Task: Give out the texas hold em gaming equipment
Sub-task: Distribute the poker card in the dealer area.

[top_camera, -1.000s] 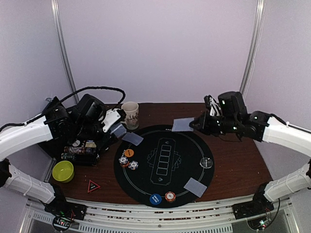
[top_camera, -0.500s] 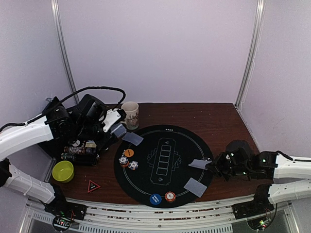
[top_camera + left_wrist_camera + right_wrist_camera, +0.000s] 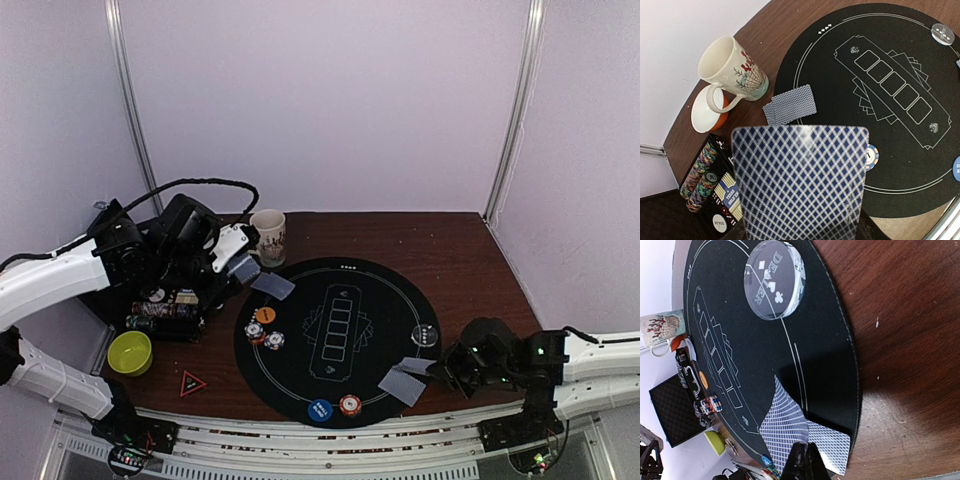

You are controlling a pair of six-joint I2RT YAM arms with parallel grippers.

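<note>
My left gripper (image 3: 238,262) hovers at the mat's far-left edge, shut on a pack of blue-backed playing cards (image 3: 800,180) that hides its fingers in the left wrist view. Two cards (image 3: 273,285) lie on the mat just below it. My right gripper (image 3: 437,367) is low at the mat's near-right rim, shut on one bent card (image 3: 785,427) whose free end rests over a card lying flat (image 3: 827,445). A clear dealer disc (image 3: 775,280) sits just beyond. Striped chip stacks (image 3: 265,335), an orange disc (image 3: 265,315), a blue disc (image 3: 320,410) and an orange chip stack (image 3: 350,404) dot the mat.
The round black mat (image 3: 340,300) covers the middle of the brown table. A mug (image 3: 268,235) stands at its far-left rim, with the open black chip case (image 3: 165,305) under my left arm. A green bowl (image 3: 130,352) and red triangle (image 3: 192,383) sit near left.
My right arm has swung from the mat's far-right side to its near-right rim, carrying the card down onto the card lying there. The left arm has not moved.
</note>
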